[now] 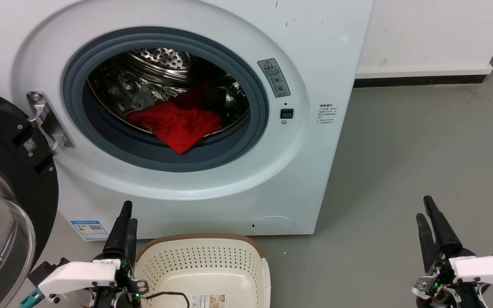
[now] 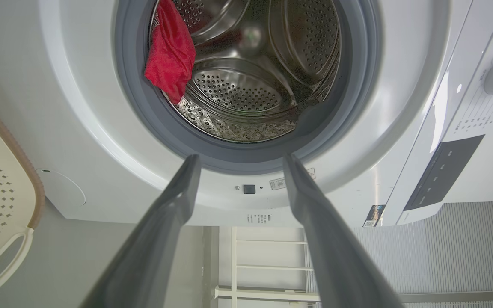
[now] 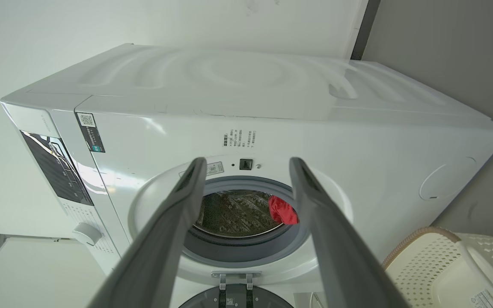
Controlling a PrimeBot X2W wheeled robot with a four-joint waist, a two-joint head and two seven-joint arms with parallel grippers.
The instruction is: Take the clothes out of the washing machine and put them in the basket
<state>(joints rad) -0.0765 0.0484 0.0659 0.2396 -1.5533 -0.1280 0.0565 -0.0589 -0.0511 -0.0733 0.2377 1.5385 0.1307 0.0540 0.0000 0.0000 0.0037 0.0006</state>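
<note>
The washing machine (image 1: 212,188) stands with its door (image 1: 2,192) swung wide open on the robot's left of the machine's front, so access to the drum (image 1: 161,60) is unobstructed. The clothes (image 1: 176,122), a single red garment, lie inside the machine at the lower front of the drum, one corner draped over the grey seal (image 1: 165,158). The basket (image 1: 199,236) sits on the floor (image 1: 400,149) directly in front of the machine, close to its base. No garment is in it, and a paper label (image 1: 210,300) shows on its bottom. The left gripper (image 1: 129,213) is held low in front of the machine, just beside the basket's rim. Its fingers are parted and hold nothing, as the left wrist view confirms. The right gripper (image 1: 423,207) is well off the machine's right-hand corner, likewise spread and empty. Assessment: the door is open, but no part of the transfer is done. Remaining steps: reach into the drum, grip the garment, withdraw it past the seal, and release it into the basket.
</note>
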